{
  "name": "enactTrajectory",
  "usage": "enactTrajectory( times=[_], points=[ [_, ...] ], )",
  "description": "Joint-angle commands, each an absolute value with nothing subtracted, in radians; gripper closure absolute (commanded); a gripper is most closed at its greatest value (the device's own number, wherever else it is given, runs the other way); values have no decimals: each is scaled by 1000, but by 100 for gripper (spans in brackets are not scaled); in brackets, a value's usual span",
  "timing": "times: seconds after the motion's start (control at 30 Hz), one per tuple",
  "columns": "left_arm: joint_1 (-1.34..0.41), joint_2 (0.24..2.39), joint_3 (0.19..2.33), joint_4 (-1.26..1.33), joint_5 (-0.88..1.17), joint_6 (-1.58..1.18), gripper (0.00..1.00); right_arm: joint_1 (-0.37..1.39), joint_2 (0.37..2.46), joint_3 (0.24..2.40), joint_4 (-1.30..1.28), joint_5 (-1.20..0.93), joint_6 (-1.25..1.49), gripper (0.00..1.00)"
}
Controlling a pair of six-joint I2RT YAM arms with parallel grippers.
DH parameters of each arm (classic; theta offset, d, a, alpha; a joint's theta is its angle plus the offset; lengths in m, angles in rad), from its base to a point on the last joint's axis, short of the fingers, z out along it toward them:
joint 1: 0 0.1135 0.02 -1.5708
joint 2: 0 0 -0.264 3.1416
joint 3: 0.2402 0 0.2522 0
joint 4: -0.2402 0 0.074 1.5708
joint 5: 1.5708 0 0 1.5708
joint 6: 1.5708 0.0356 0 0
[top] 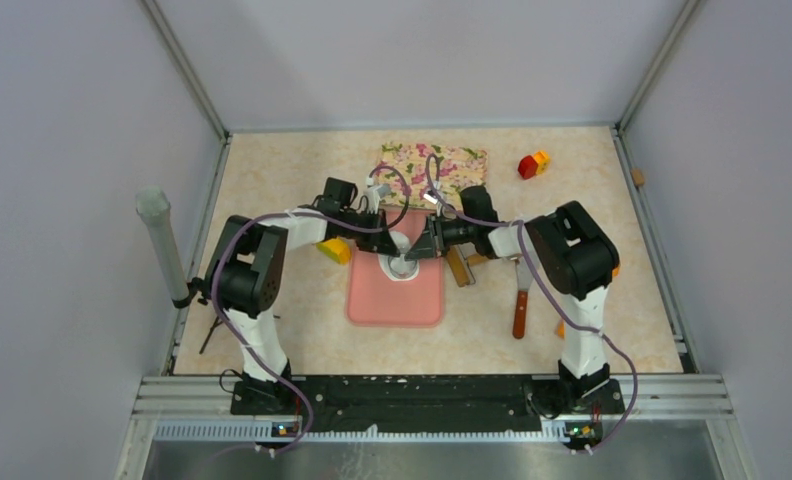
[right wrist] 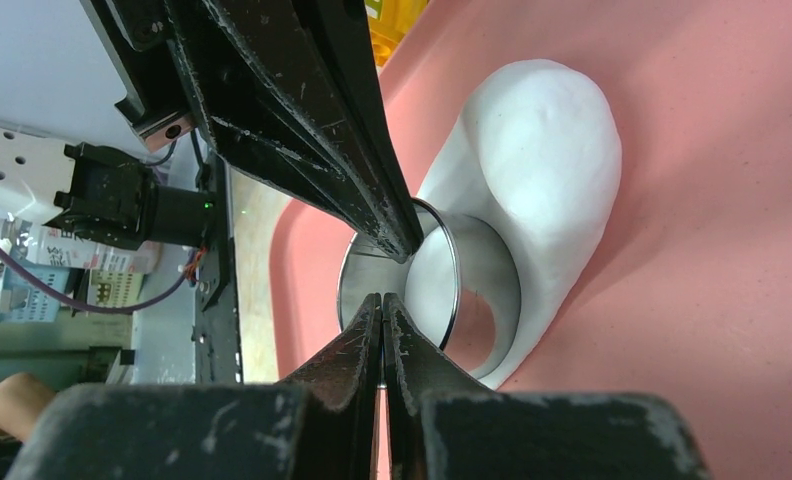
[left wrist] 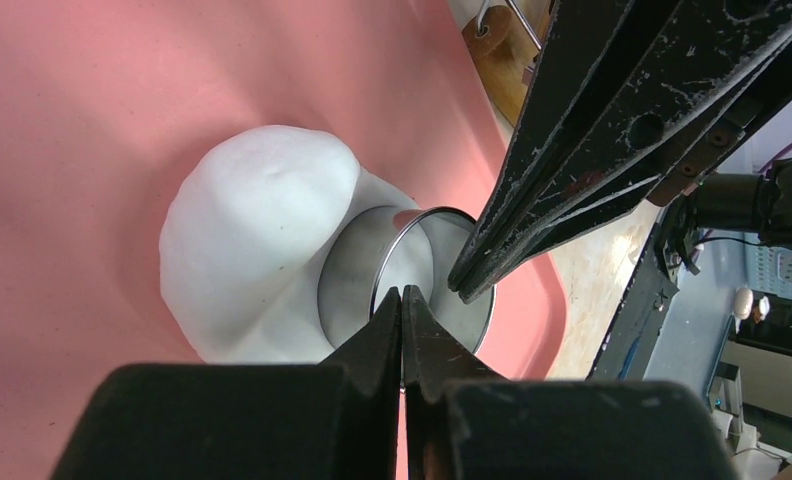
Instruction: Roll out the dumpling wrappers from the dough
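Left claw (left wrist: 403,293), right claw (right wrist: 382,299) shut at ring (left wrist: 357,278), dough (left wrist: 257,230) elongated near-to-far

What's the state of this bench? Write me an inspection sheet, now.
Surface: beige table, pink mat in the middle.
Job's things: dough on the mat, metal ring set into its edge.
Clutter: floral cloth, red-yellow block, yellow block, knife, wooden tool.
Grippers: left gripper and right gripper both shut, tips at the ring's rim.
Cables: purple cables run along both arms.
Surroundings: grey walls, grey tube at the left edge.
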State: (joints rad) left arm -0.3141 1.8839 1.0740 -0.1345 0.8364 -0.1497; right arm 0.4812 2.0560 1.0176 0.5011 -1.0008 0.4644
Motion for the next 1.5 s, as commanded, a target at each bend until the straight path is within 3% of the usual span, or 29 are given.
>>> enactTrajectory(
  times=[0.0, 0.97, 1.47],
  points=[
    [-299, 1927, 1078, -169, 683, -116, 100, 475, 2097, 1026, 454, -954, 422, 100],
    [-300, 1995, 1143, -219, 650, -142, 100, 473, 2118, 1035, 414, -953, 381, 100],
    [-301, 1818, 1046, -69, 871, -120, 100, 473, 2022, 1073, 458, -1080, 404, 100]
  ],
)
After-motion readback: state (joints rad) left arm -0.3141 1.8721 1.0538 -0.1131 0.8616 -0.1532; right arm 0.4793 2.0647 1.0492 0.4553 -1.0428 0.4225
